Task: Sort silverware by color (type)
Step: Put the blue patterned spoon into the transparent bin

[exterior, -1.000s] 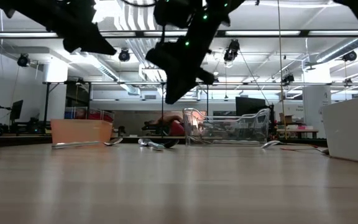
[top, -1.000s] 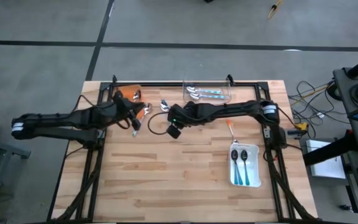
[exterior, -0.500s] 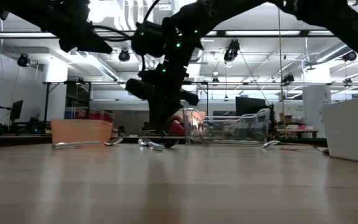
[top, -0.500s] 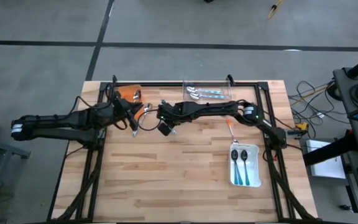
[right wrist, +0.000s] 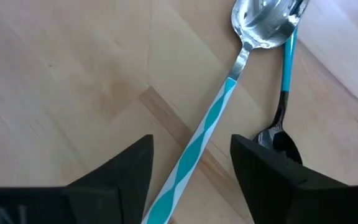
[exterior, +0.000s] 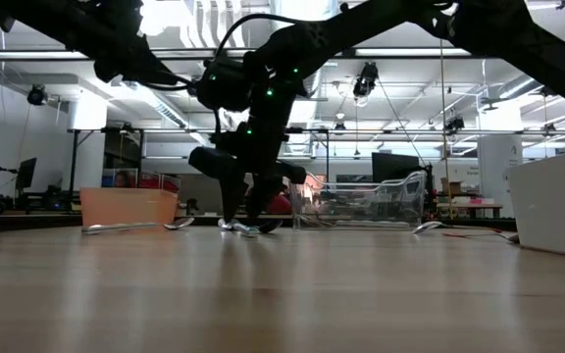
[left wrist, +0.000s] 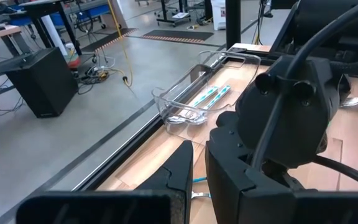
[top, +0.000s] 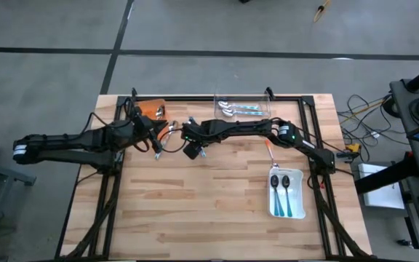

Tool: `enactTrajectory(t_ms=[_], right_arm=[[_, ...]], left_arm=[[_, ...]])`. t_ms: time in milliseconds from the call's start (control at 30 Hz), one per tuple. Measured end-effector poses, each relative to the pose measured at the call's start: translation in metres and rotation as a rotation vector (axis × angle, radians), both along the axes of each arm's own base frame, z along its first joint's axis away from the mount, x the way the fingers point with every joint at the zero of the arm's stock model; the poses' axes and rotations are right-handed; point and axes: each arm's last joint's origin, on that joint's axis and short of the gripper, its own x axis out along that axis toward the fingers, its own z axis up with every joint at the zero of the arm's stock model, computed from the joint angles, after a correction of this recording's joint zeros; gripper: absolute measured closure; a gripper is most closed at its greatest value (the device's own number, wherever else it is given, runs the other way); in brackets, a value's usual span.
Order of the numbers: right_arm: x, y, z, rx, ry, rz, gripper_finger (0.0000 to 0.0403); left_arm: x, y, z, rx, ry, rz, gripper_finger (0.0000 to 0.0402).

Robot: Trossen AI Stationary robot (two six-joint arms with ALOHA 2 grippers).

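Two teal-handled spoons [right wrist: 210, 124] [right wrist: 284, 62] lie crossed on the wood, one's handle end under the other's bowl. They also show in the low view [exterior: 248, 227]. My right gripper [right wrist: 191, 146] [top: 193, 148] stands open just above them, pointing down, one finger on each side of the striped handle. I see no touch. My left gripper [top: 158, 142] [left wrist: 197, 180] hovers shut close by, toward the table's left, raised off the wood. A silver spoon [top: 167, 131] shows beside it. I cannot tell whether it is held.
An orange tray [top: 150, 109] stands at the far left. A clear tray [top: 242, 109] at the far middle holds spoons. A white tray [top: 302, 211] at the near right holds two spoons. An orange spoon [top: 269, 151] lies loose beside my right arm.
My right gripper has gone toward the table's left edge and down onto the teal spoons, and its fingers have opened wide. My left arm has kept still.
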Motion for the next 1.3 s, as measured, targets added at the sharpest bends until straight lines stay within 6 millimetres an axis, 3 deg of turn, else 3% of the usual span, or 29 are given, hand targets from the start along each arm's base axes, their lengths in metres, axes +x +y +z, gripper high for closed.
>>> enactTrajectory(t_ms=[567,1133,1300], right_arm=[[0.004,0.002,-0.027,0.011,0.040,-0.007,0.0201],[0.004,0.003,-0.027,0.078,0.033,-0.013,0.0349],[0.003,0.003,-0.027,0.093,0.029,-0.025,0.0372]], left_arm=[[0.000,0.000,0.000,0.014,0.008,-0.003,0.0374],[0.000,0.000,0.001,0.015,0.003,-0.004,0.0374],[0.000,0.000,0.001,0.015,0.002,-0.004,0.0374]])
